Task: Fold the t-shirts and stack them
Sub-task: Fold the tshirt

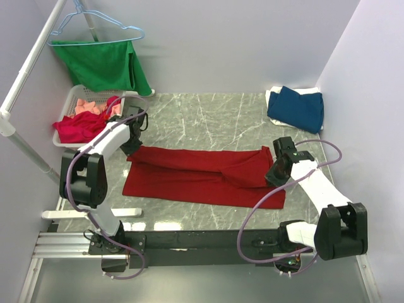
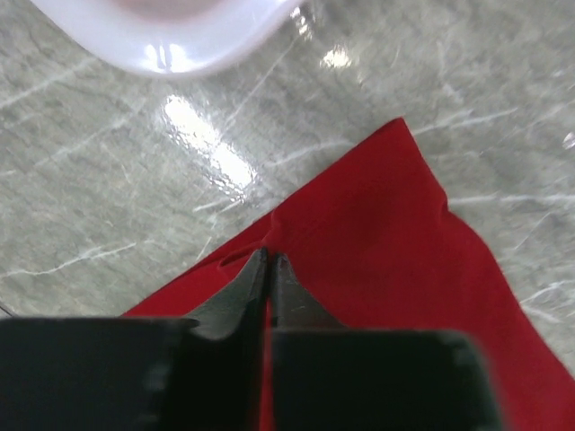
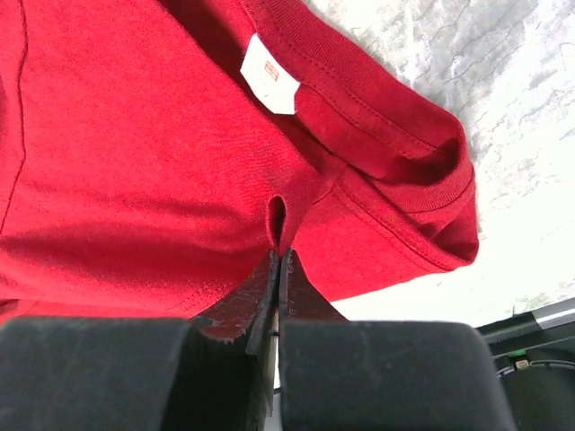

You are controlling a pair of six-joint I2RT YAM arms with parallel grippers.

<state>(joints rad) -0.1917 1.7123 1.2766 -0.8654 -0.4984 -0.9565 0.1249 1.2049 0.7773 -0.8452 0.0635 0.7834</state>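
Both claws are pinched tight on our deep-red t-shirt [image 1: 196, 173], which lies flat between them: left gripper [image 2: 270, 268] at its edge, right gripper [image 3: 277, 262] just short of the collar label [image 3: 269, 74]. We'd lift both together, keeping the cloth taut.

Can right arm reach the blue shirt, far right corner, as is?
Probably not yet: right gripper is shut on the red t-shirt. Bare table toward the blue t-shirt looks free.

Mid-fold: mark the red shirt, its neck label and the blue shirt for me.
red shirt [image 1: 189, 177]: top view, middle of the spread cloth.
neck label [image 3: 269, 74]: right wrist view, centre of the white tag.
blue shirt [image 1: 297, 108]: top view, middle of the folded cloth.
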